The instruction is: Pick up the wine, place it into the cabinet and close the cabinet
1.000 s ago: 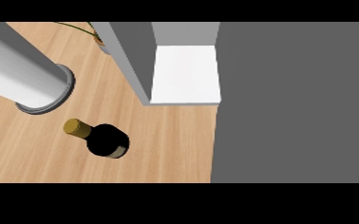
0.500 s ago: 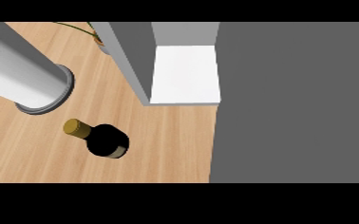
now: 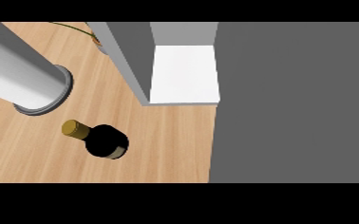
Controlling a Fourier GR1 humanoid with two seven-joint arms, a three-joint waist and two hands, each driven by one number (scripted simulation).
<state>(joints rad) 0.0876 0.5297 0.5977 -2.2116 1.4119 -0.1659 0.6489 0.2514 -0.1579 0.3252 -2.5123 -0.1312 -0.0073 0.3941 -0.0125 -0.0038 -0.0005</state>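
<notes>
Nothing shifted vs half a second and a second back, whole scene frozen, so task basically not started imo.

Big flat grey panel fills right side, probably open cabinet door. White-floored grey cabinet open, nothing inside. Light wood counter. Grey cylinder at left, can't tell what it is. Dark wine bottle with gold cap upright on counter, near cabinet mouth, untouched.

No hands visible, so can't tell finger state.
</notes>
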